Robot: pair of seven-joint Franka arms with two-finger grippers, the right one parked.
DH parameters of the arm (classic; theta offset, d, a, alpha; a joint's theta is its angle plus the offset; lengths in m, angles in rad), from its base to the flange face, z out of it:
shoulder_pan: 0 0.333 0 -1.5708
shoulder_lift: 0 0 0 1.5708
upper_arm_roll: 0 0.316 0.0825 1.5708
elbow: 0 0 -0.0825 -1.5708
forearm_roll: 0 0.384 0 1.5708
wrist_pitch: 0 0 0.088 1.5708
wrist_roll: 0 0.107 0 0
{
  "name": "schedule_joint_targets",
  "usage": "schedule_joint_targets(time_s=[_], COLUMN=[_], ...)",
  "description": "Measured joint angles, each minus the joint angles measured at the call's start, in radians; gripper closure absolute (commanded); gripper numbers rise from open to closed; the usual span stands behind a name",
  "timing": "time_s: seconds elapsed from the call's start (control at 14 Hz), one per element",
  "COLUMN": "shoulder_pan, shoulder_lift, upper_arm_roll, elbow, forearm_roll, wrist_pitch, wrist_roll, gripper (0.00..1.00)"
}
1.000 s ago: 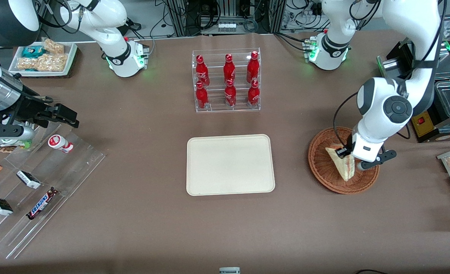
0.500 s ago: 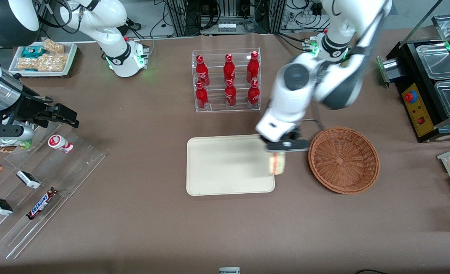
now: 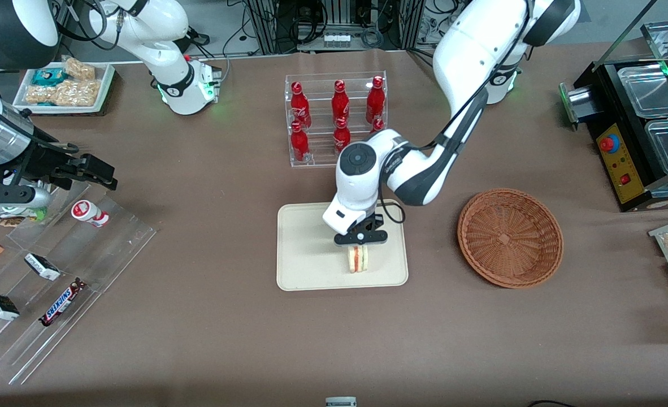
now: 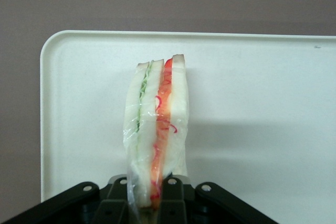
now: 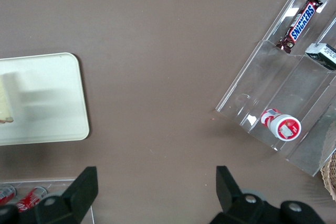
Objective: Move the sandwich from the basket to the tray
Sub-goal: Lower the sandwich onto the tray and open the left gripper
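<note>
Sandwich [image 3: 358,259] hangs over the tray [image 3: 306,254], at its near edge toward the working arm's end, and I can't tell if it touches. I've got the gripper [image 4: 149,195] clamped on its narrow end. Pale bread slices stand on edge in clear wrap, green and red filling between them. Basket [image 3: 510,237] sits beside the tray.

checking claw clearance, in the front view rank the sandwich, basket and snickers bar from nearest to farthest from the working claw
1. sandwich: gripped in the claw, over the tray.
2. basket: toward the working arm's end.
3. snickers bar: toward the parked arm's end, on the clear rack.
</note>
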Motion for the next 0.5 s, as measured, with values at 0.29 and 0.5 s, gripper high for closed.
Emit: schedule_joint_targets(time_s=[0.29,0.5], shoulder_pan=[-0.005,-0.013], shoulder_lift=[0.018,0.018], upper_arm_roll=[0.0,-0.005], elbow=[0.01,0.028], forearm_roll=[0.007,0.006], wrist_pitch=[0.016,0.019], wrist_roll=[-0.038,-0.063], gripper=[0.0,0.0])
